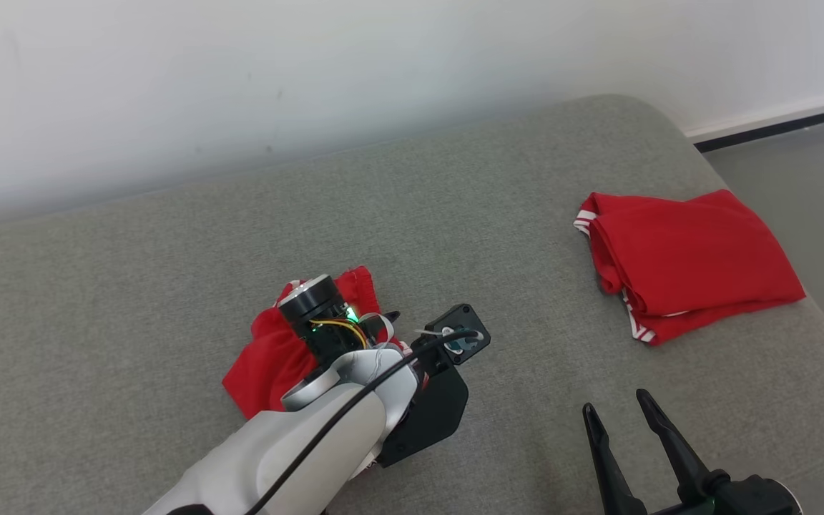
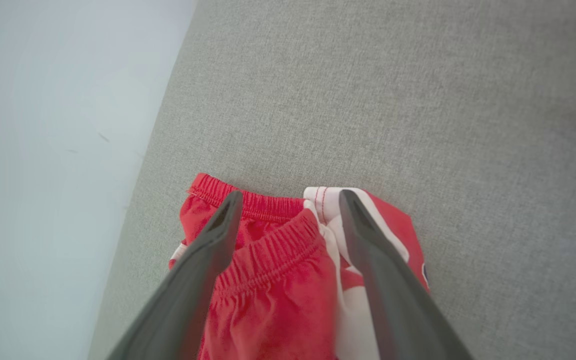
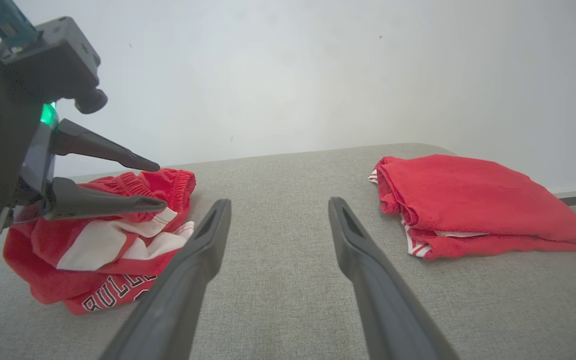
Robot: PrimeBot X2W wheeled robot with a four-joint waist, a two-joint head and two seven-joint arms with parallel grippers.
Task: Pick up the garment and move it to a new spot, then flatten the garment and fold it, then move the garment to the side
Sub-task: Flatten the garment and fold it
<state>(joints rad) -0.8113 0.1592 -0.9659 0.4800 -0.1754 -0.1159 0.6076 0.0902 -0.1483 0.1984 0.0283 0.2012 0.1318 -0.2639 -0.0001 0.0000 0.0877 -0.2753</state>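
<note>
The crumpled red shorts (image 3: 93, 250) are showing black, white-edged capitals along their lower fold in the right wrist view, reading "BULL". The letters after that are being covered and cannot be made out.

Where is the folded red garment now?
In the head view, the folded red garment lies right of centre on the grey cushion, beyond the right gripper, far from the crumpled red shorts.
</note>
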